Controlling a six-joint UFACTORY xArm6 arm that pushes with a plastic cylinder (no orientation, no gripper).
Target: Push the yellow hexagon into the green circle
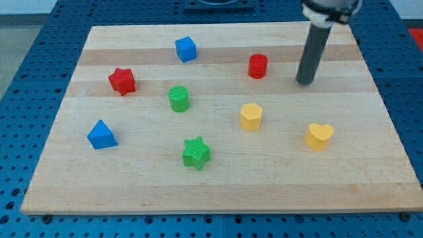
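The yellow hexagon (251, 116) stands right of the board's middle. The green circle (178, 98), a short cylinder, stands to its left and a little higher in the view, well apart from it. My tip (305, 82) rests on the board up and to the right of the yellow hexagon, apart from it, and to the right of the red cylinder (258, 66). It touches no block.
A yellow heart (319, 136) lies right of the hexagon. A green star (196, 153) lies below the green circle. A red star (122, 80), a blue cube (186, 49) and a blue triangle (102, 135) lie to the left. The wooden board (218, 192) rests on a blue perforated table.
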